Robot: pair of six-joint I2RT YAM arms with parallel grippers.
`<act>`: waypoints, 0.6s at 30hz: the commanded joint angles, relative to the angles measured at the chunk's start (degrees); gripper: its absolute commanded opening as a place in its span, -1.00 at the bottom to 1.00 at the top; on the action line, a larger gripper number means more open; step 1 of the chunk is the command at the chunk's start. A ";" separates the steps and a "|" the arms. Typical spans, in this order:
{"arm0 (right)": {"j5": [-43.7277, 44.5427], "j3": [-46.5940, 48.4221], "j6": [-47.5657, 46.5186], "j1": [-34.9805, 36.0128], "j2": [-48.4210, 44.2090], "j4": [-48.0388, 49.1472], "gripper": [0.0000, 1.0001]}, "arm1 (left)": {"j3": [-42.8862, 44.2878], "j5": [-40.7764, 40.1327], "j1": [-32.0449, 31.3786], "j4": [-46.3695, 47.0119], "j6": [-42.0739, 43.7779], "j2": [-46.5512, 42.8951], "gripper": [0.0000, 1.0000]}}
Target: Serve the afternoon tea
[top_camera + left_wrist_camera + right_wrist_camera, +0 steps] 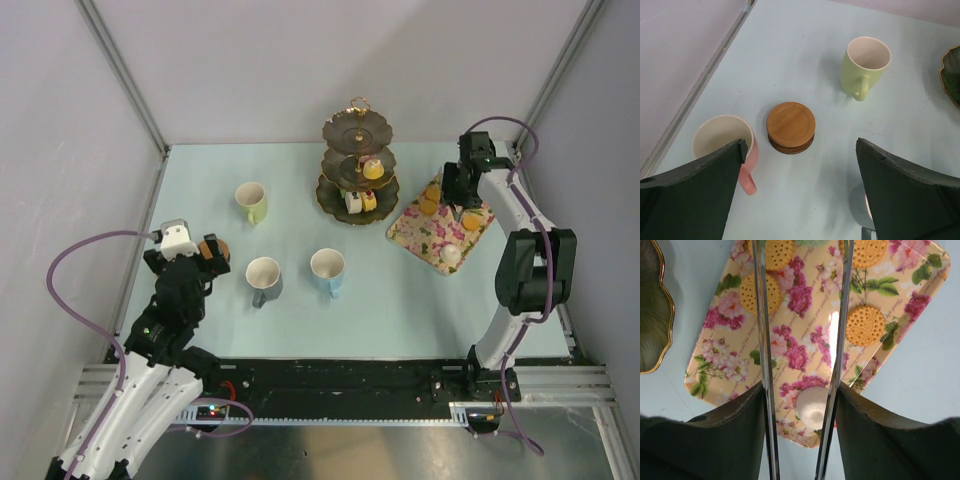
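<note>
My left gripper (801, 150) is open and empty, well above the table. A stack of round brown coasters (790, 127) lies just ahead of it. The pink mug (722, 145) is by its left finger, the grey mug (860, 212) by its right, and the yellow-green mug (865, 67) stands farther off. My right gripper (800, 387) is shut on metal tongs (763, 340), held over the floral tray (720, 370) with a white cake (812, 407) lying on it. The three-tier stand (358, 165) holds a few cakes. The blue mug (328, 271) stands mid-table.
Round yellow cakes (865, 325) lie on the tray. The tray (415, 232) sits just right of the stand, whose gold rim (662, 315) shows beside it. Metal frame posts and walls close in the table's left, right and back sides.
</note>
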 commanded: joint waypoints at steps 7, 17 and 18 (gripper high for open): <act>1.68 3.05 -1.69 -0.23 3.94 1.06 0.10 | -0.21 -0.87 -0.29 1.69 1.04 0.14 0.97; 2.34 1.83 -2.11 -0.66 4.15 0.72 -0.03 | -0.20 -0.87 -0.27 1.65 1.04 -0.26 0.97; 2.43 1.50 -2.12 -0.71 4.08 0.71 -0.03 | -0.20 -0.87 -0.31 1.63 1.04 -0.36 0.97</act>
